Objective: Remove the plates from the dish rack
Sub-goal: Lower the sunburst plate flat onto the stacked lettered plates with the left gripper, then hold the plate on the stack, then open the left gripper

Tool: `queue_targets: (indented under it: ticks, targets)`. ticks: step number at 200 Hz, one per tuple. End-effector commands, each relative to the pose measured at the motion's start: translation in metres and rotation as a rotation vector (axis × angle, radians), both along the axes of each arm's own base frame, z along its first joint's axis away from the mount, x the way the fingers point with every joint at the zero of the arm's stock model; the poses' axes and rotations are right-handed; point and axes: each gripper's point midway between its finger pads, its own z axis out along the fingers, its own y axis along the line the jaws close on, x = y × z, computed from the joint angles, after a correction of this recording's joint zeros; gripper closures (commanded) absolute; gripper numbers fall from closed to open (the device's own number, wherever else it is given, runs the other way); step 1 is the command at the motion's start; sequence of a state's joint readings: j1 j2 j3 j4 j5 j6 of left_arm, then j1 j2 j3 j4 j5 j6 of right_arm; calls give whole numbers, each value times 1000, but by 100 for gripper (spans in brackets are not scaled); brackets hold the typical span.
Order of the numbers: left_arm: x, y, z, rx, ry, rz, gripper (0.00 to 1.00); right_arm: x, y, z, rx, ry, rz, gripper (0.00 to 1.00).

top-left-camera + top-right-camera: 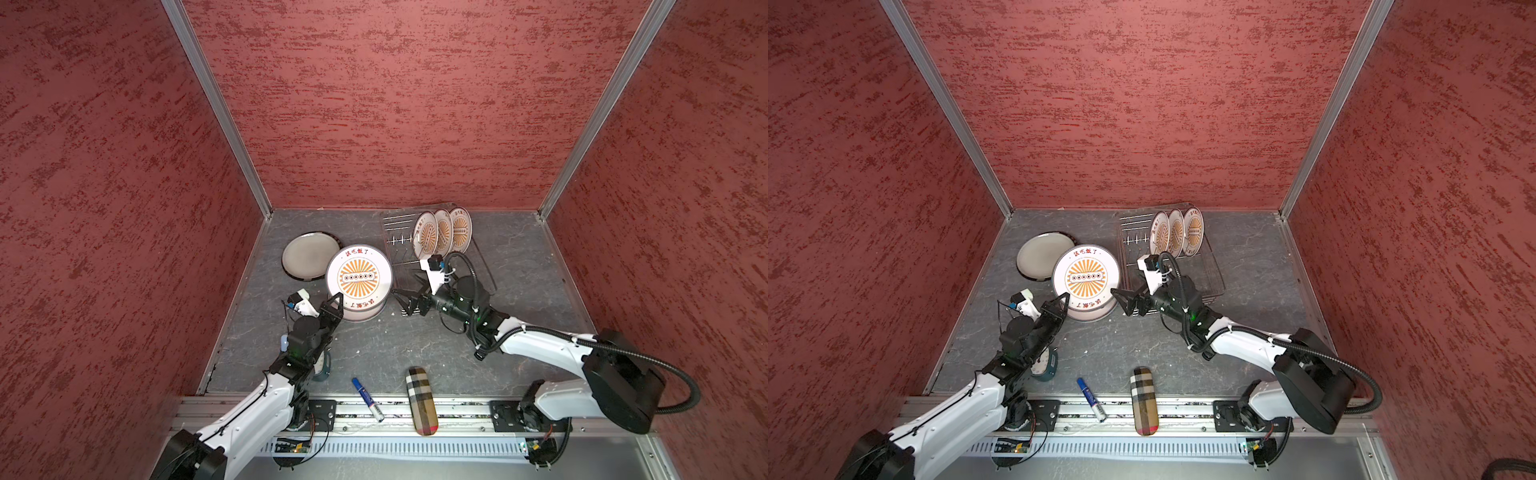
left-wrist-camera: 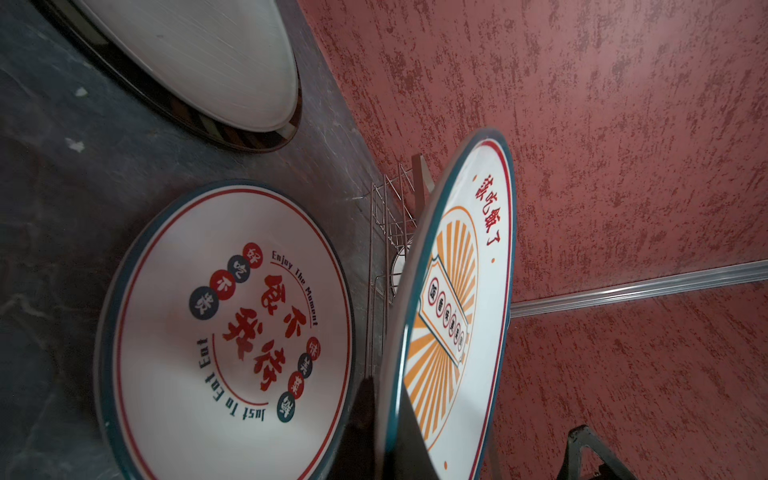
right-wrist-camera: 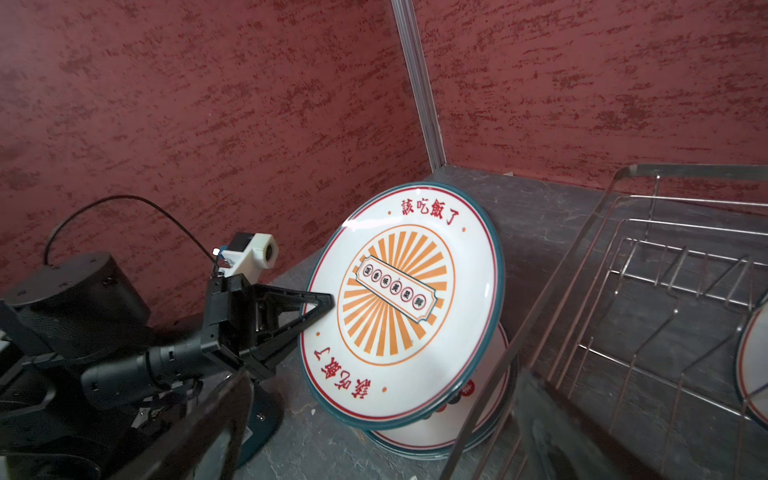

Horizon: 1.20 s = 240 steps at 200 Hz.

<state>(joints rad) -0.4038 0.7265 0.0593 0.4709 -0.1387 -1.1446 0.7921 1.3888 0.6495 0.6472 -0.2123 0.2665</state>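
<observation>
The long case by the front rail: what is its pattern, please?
The case is beige plaid, dark-striped; clearest in a top view.

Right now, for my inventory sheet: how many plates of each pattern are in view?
Orange sunburst plates: 4, three standing in the rack, one tilted in the left gripper
Red-and-black lettered plate: 1 showing, flat beneath the tilted one
Plain grey plate: 1, lying flat
Total: 6 in view
</observation>
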Motion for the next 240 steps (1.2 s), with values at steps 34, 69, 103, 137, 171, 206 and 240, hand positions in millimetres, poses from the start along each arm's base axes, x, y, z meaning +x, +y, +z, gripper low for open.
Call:
queue_targets:
  ticks: [34, 69, 103, 137, 171, 206, 240]
  targets:
    - [-5, 20, -21, -28, 189, 123, 100, 33, 5, -24, -156, 17, -166, 1]
    - [-1, 12, -23, -32, 232, 97, 100, 32, 7, -19, -149, -11, -156, 1]
    - [5, 7, -32, -37, 303, 94, 100, 23, 19, -24, -176, -20, -68, 1]
    - [8, 5, -35, -49, 324, 97, 100, 9, 29, -29, -196, -34, 28, 1]
    - [9, 1, -38, -59, 354, 88, 100, 7, 35, -33, -224, -34, 53, 1]
    - [6, 4, -46, -76, 390, 111, 100, 11, 36, -38, -246, -24, 35, 1]
    - [6, 4, -49, -73, 408, 116, 99, 10, 40, -42, -255, -20, 52, 1]
